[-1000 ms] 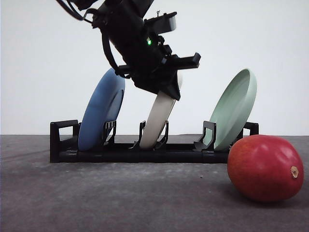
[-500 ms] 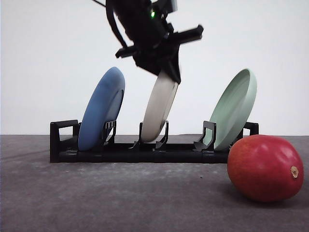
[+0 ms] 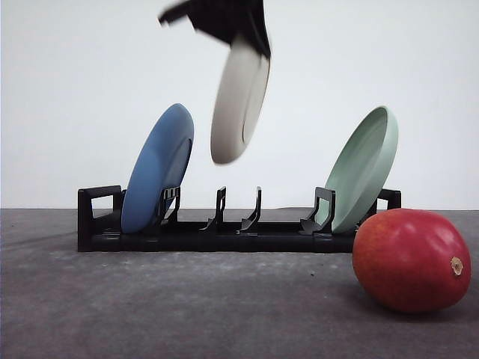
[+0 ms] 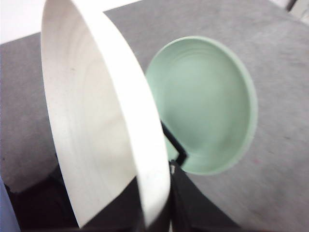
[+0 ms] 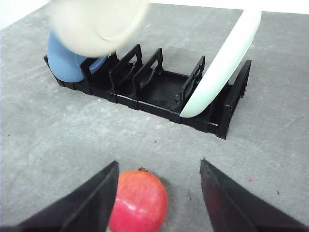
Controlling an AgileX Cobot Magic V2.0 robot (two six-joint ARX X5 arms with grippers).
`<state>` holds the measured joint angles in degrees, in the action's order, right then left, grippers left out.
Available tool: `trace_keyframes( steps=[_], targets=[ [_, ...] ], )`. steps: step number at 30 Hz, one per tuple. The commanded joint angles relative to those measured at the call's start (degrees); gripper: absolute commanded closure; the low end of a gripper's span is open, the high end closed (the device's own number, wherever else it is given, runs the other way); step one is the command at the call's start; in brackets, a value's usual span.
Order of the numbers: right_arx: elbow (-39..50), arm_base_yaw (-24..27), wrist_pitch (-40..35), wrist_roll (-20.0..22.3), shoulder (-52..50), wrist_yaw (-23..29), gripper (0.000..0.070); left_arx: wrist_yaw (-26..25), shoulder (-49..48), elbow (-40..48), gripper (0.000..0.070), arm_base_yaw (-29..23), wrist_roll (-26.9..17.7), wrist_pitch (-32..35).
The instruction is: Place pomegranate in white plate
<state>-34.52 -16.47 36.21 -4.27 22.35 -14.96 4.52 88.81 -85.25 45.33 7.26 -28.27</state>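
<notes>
The white plate [image 3: 238, 101] hangs tilted in the air above the rack's middle slot, held at its upper rim by my left gripper [image 3: 247, 30]. Seen from the left wrist, the white plate [image 4: 96, 121] stands edge-on with the left gripper [image 4: 161, 217] shut on its rim. The red pomegranate [image 3: 412, 259] lies on the table at the front right, its stem nub facing right. From the right wrist, the pomegranate [image 5: 140, 200] sits between the spread fingers of my right gripper [image 5: 157, 193], which is open well above it. The white plate [image 5: 96, 24] shows blurred there.
A black plate rack [image 3: 239, 228] stands across the middle of the grey table. A blue plate [image 3: 159, 168] leans in its left slot and a pale green plate [image 3: 363, 168] in its right slot, close behind the pomegranate.
The left gripper has risen and pulled the white plate up out of the rack's middle slot, which now stands bare. The pomegranate has not moved.
</notes>
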Motion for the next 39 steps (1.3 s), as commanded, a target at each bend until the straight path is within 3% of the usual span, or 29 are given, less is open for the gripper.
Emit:
trace_keyframes(
  steps=[1,4,9,15,19,28,39],
  targets=[
    [-0.98,-0.26,-0.59,0.39,-0.02,-0.04,0.0361,-0.73,-1.41,-1.7,0.069,1.42,1.82,-1.55],
    [-0.98,-0.26,-0.59,0.39,-0.02,-0.04,0.0361,-1.77,-5.99,0.84,0.069,3.08,4.14,-1.81],
    [-0.98,-0.26,-0.59,0.39,-0.02,-0.04,0.0361,-1.0,-15.89,11.17,0.069,6.58,7.53,4.56],
    [-0.98,-0.26,-0.57,0.37,-0.02,-0.05,0.0361,5.51,-29.16,26.88,0.069,11.44,7.99,13.25],
    [-0.98,-0.26,-0.57,0.37,-0.02,-0.07,0.0361,11.29,-36.25,34.33,0.069,14.7,7.72,11.51],
    [-0.98,-0.26,-0.59,0.37,0.0,-0.04,0.0361,13.74,-37.53,37.75,0.069,20.67,-5.16,-2.7],
    [-0.98,-0.26,-0.61,0.37,0.0,-0.04,0.0361,20.67,-19.07,37.72,0.069,25.17,-27.05,-2.35]
  ],
)
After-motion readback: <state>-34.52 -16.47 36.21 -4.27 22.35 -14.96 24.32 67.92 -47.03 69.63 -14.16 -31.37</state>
